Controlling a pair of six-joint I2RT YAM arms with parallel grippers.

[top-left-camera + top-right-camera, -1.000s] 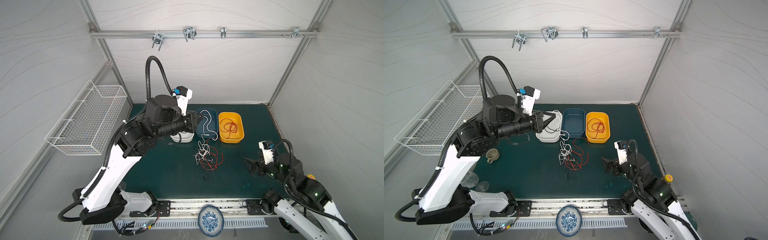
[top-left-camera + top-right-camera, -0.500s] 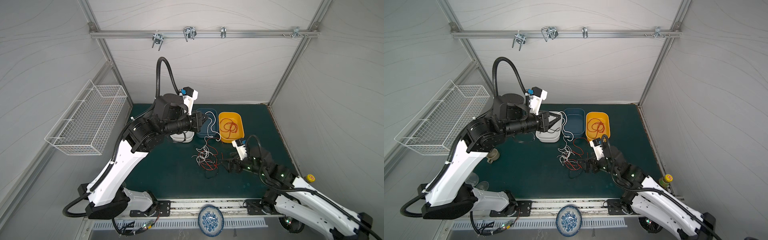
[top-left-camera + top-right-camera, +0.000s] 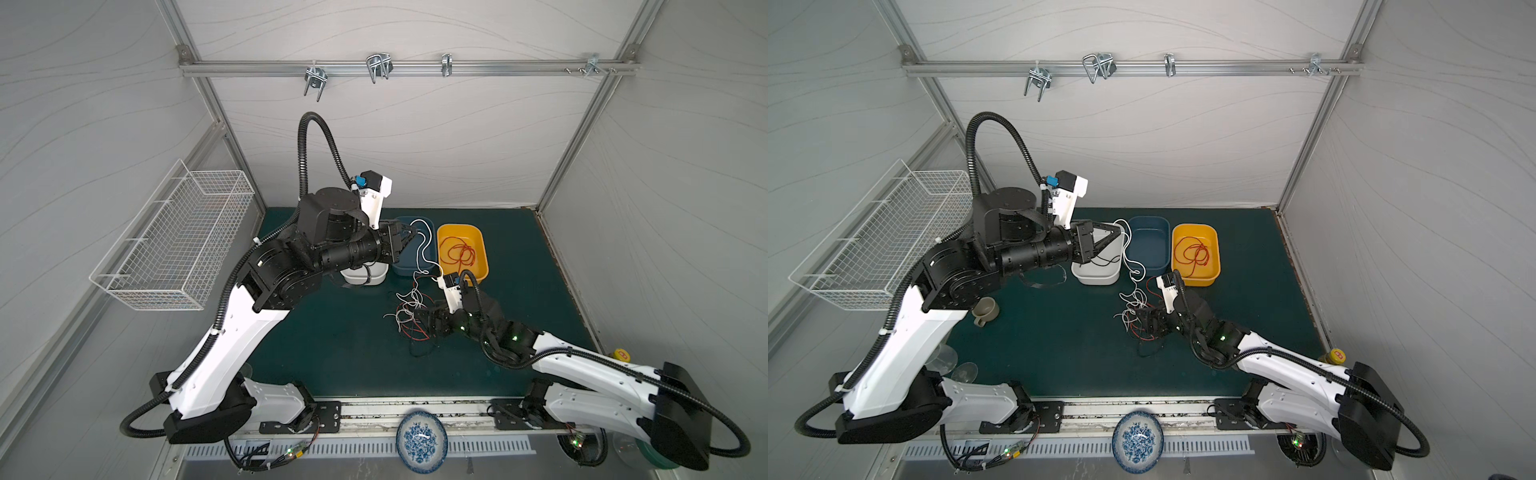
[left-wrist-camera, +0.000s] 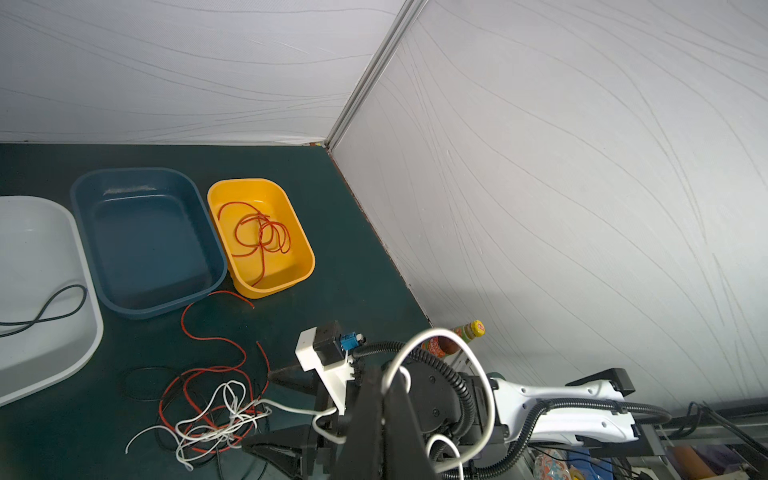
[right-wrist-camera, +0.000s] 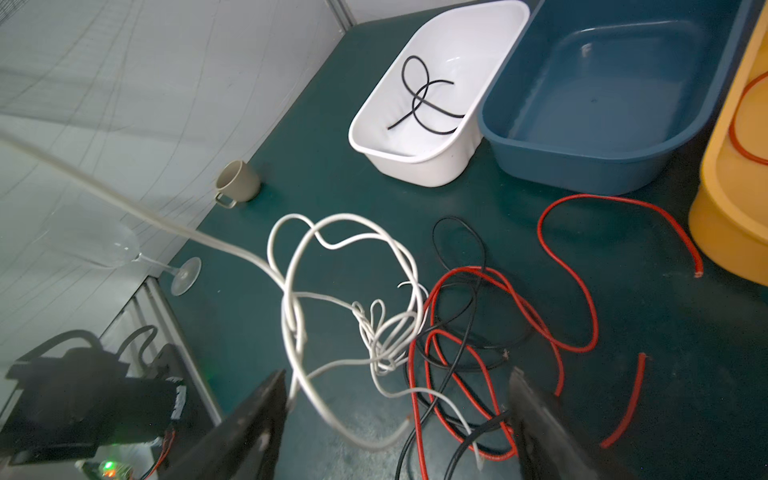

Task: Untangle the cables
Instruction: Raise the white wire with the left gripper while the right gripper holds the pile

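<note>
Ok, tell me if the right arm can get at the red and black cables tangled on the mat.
Probably yes: the right gripper stands open right at the red and black cables, nothing between. The white cable held by the left gripper runs into the same tangle and may drag.

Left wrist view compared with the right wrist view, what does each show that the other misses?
Only left wrist: a yellow-capped bottle and the whole red cable coiled in the yellow tray. Only right wrist: a beige cup and a wine glass. Both: the empty blue tray, the white tray holding a black cable, and the cable tangle on the mat, with a white cable leading up from it.
</note>
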